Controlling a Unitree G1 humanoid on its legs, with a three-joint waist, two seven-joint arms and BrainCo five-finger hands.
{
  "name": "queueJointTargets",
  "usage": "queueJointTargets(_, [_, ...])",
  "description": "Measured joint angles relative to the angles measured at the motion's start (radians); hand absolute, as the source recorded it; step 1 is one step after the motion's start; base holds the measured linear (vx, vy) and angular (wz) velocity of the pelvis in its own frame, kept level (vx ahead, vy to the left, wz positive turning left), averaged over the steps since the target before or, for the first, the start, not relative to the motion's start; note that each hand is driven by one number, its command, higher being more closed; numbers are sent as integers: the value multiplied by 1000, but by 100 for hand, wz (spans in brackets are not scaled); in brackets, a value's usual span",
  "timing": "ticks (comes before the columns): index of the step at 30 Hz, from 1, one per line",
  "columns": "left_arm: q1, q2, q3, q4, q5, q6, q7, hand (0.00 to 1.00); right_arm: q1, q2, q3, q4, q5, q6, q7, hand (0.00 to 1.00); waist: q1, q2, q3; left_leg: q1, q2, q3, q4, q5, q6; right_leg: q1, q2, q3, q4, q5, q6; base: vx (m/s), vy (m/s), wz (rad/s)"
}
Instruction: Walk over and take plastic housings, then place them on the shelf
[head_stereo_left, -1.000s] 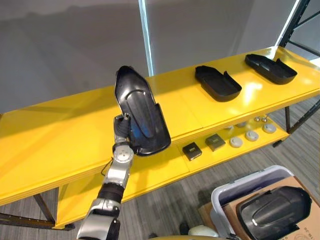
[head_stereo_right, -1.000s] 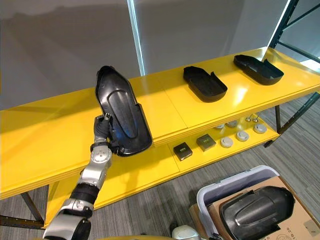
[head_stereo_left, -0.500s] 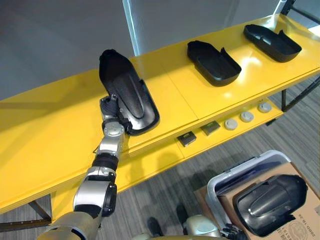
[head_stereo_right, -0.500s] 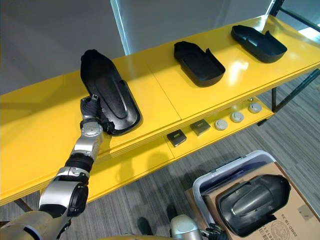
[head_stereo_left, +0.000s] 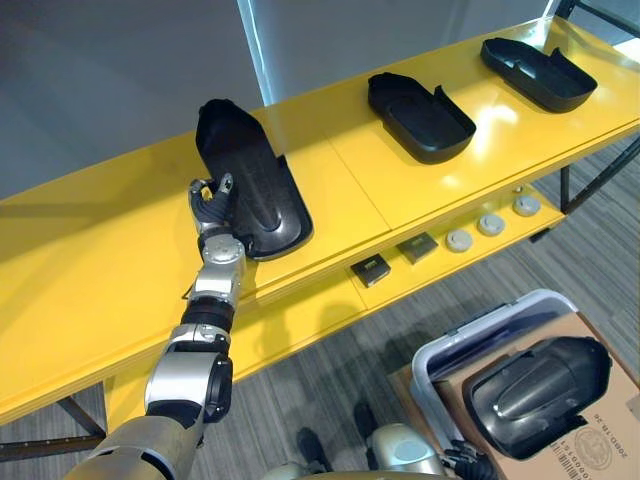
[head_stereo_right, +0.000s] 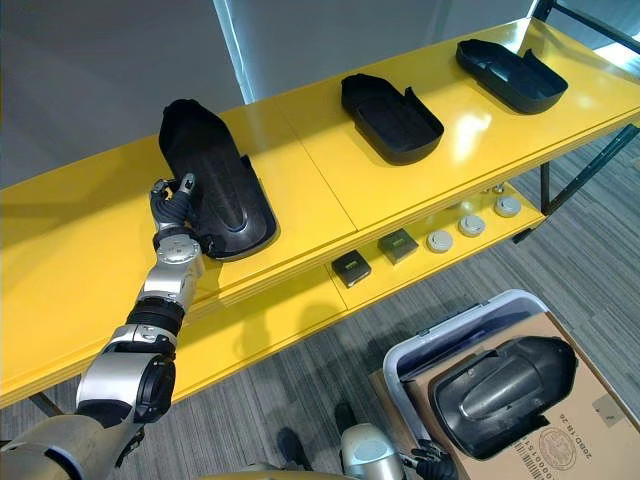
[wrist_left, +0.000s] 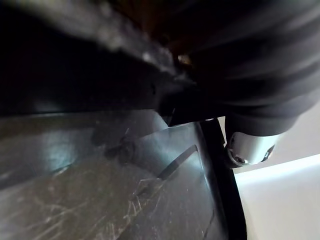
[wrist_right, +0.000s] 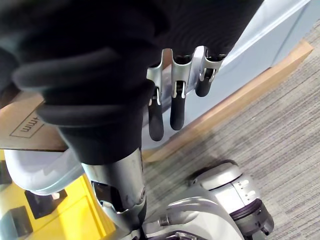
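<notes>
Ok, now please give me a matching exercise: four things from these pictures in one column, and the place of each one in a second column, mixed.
Things
1. left hand
2. round grey discs
3. cardboard box
4. middle housing

Places
A. under a fourth housing, by the grey bin
B. on the top shelf, hollow side up
C. on the lower shelf
D. against the leftmost housing

Pairs: 1-D, 2-C, 3-A, 4-B
</notes>
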Motion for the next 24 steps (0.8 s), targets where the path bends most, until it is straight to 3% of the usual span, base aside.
queueJointTargets(8, [2, 1, 26, -163, 39, -1, 53, 0, 0, -3, 3, 2, 0, 0, 0, 0, 6, 1, 0, 8, -1, -14, -2, 8, 10, 15, -2, -22, -3, 0, 0, 0, -1, 7])
queueJointTargets(15, [22, -1, 18, -300, 110, 0, 57, 0, 2, -7, 4, 6, 0, 0, 0, 0, 22, 7, 0, 9, -1, -27, -4, 15, 18, 20, -3, -29, -6, 3, -4, -6, 0, 3])
queueJointTargets(22, [264, -96, -125, -667, 247, -3, 73, 0, 1, -21, 3, 34, 0, -3, -1, 0, 28, 24, -8, 10, -4, -50, -8, 15, 19, 42, -7, -49, -32, 5, -6, 13, 2, 11])
queueJointTargets(23, [302, -104, -146, -688, 280, -3, 70, 100, 0, -22, 3, 37, 0, -3, -1, 0, 29, 26, -9, 12, -4, -51, -10, 15, 19, 47, -7, -50, -34, 6, -6, 36, 6, 3])
queueJointTargets(24, [364, -115, -183, -710, 339, -3, 57, 100, 0, -24, 3, 41, 1, -6, -1, 0, 29, 30, -13, 16, -4, -51, -10, 15, 19, 51, -6, -50, -36, 6, -6, 31, 6, 1])
